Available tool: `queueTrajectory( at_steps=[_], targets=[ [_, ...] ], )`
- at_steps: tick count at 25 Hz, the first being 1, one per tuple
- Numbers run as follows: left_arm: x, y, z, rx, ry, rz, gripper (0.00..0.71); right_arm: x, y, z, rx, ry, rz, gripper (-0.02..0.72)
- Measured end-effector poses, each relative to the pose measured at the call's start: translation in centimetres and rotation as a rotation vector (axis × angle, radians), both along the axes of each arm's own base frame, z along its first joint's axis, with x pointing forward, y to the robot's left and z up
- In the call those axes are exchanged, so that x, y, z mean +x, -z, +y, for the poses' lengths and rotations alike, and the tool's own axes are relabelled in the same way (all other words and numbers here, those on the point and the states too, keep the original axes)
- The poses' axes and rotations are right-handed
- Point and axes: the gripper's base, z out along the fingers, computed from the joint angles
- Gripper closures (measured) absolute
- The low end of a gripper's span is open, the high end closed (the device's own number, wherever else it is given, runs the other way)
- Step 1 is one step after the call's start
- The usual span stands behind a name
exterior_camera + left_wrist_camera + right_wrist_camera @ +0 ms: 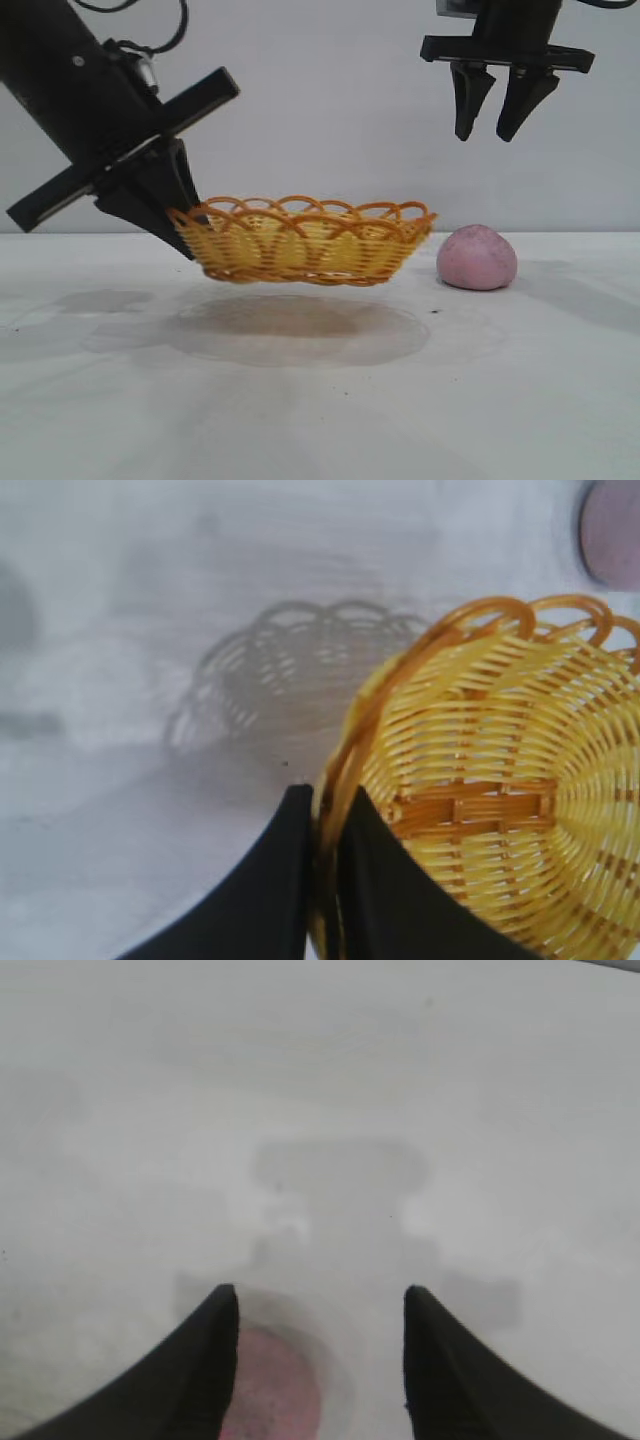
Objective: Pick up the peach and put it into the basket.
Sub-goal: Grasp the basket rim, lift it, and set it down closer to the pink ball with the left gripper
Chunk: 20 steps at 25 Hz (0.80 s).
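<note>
No legible text, label, brand, number or sign appears in any view.

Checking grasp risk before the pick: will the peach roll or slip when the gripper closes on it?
The peach sits dome-like with a broad base on the table, so it probably won't roll. Its matte skin suggests fair grip, though the rounded sides could squirt from the open right gripper.
</note>
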Motion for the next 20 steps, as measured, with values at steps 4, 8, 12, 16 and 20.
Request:
queueTrajectory(
  at_steps=[4, 8, 12, 16, 20],
  targets=[
    [0.1, 0.6, 0.0, 0.002, -0.024, 0.013, 0.71, 0.0, 0.0, 0.0, 0.0, -0.003, 0.004, 0.348],
    [0.1, 1.5, 0.0, 0.009, -0.029, 0.035, 0.71, 0.0, 0.0, 0.0, 0.001, -0.004, 0.004, 0.348],
    [0.1, 2.1, 0.0, 0.008, -0.038, 0.055, 0.71, 0.0, 0.0, 0.0, 0.001, -0.005, 0.004, 0.348],
    [0.0, 2.2, -0.1, 0.007, -0.032, 0.063, 0.639, 0.0, 0.0, 0.0, 0.001, -0.005, 0.004, 0.348],
    [-0.1, 2.2, -0.1, 0.015, -0.014, 0.063, 0.471, 0.0, 0.0, 0.0, 0.002, -0.005, 0.004, 0.348]
  ],
)
